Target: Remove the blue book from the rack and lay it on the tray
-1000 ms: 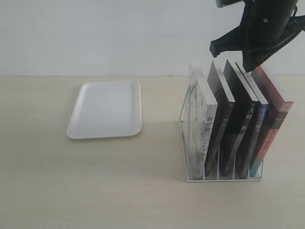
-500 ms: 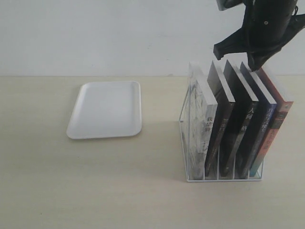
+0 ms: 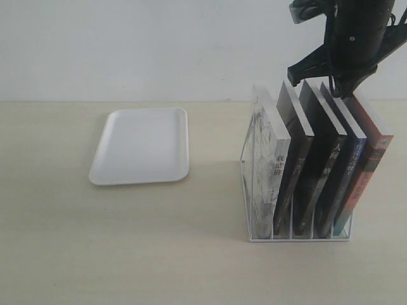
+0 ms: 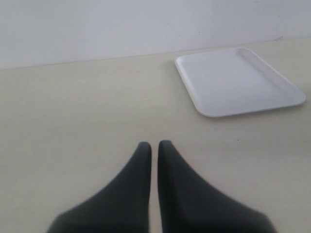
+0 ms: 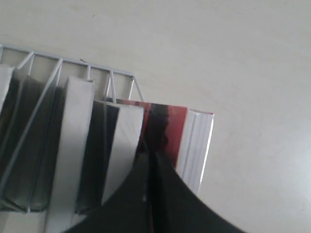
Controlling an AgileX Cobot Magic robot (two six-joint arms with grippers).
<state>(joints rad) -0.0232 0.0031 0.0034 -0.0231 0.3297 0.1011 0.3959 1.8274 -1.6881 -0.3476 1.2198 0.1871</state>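
The white wire rack (image 3: 299, 238) on the right holds several upright books. The blue book (image 3: 351, 166) stands fourth from the left, between a black-spined book and the red-and-teal book (image 3: 372, 159). My right gripper (image 3: 339, 93) is shut with nothing in it. Its tips sit at the books' upper rear corners. In the right wrist view the gripper (image 5: 154, 151) is wedged between the blue book's page edge (image 5: 125, 141) and the red cover (image 5: 176, 125). The white tray (image 3: 141, 145) lies flat to the left. My left gripper (image 4: 154, 144) hovers shut over bare table, short of the tray (image 4: 238, 82).
A thick white book (image 3: 267, 159) and two black-spined books (image 3: 302, 165) fill the rack's other slots (image 5: 73, 62). A pale wall runs behind the table. Bare tabletop separates tray and rack.
The right gripper has shifted slightly down and to the right at the books' tops, and the blue book's top edge has slid a little toward the red book. The tray has not moved.
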